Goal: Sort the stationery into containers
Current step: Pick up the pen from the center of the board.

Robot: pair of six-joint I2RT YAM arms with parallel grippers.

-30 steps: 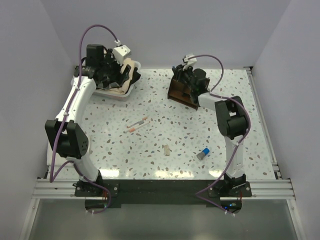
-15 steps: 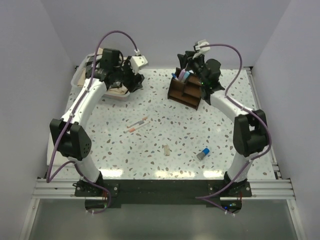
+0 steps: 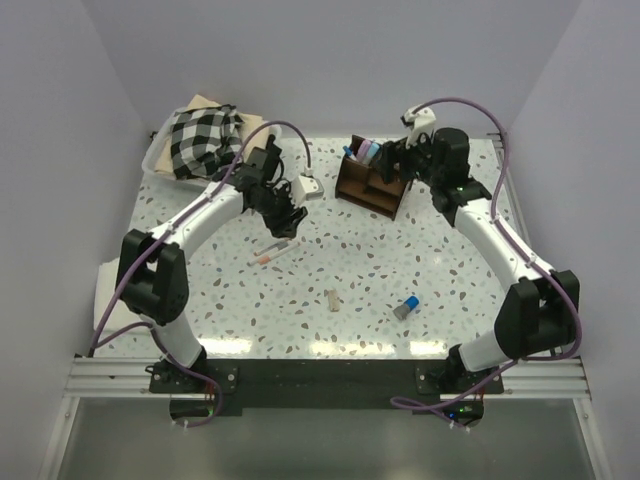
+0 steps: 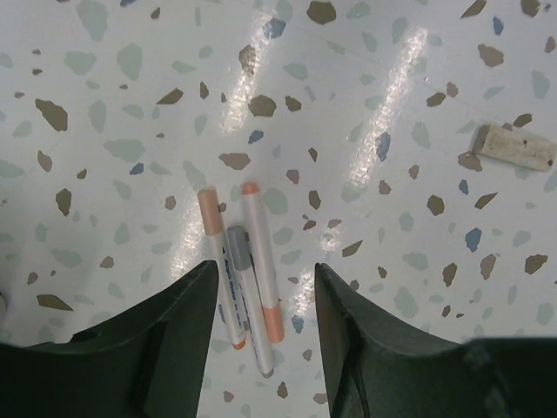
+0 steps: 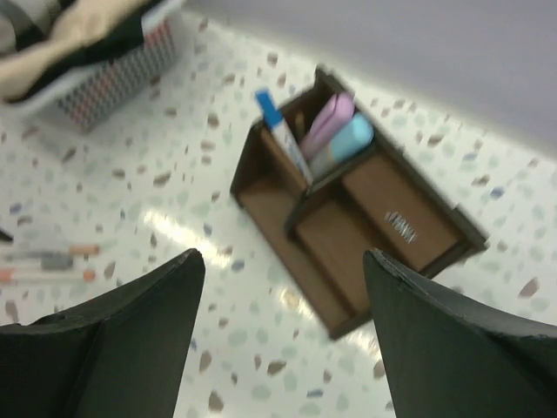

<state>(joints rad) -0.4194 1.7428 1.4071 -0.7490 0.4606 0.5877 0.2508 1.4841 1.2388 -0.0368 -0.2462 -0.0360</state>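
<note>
Three white pens, two with orange ends (image 4: 248, 261) and one with a grey cap, lie side by side on the speckled table (image 3: 275, 247). My left gripper (image 4: 265, 266) is open and empty, low over them with a finger on each side; it shows in the top view (image 3: 283, 222). The brown wooden organizer (image 3: 368, 185) holds a pink, a light blue and a blue-white pen (image 5: 326, 135) in its back compartment. My right gripper (image 5: 284, 254) is open and empty, just right of and above the organizer (image 5: 365, 218). A beige eraser stub (image 3: 332, 299) and a blue-grey cylinder (image 3: 406, 306) lie nearer the front.
A white tub of checked cloth (image 3: 200, 140) stands at the back left, also in the right wrist view (image 5: 87, 52). The eraser stub also shows in the left wrist view (image 4: 515, 145). Walls close in the table on three sides.
My left arm swung from the tub out to the white pens. My right gripper drew back right from the organizer, where the pink and light blue pens now stand.
</note>
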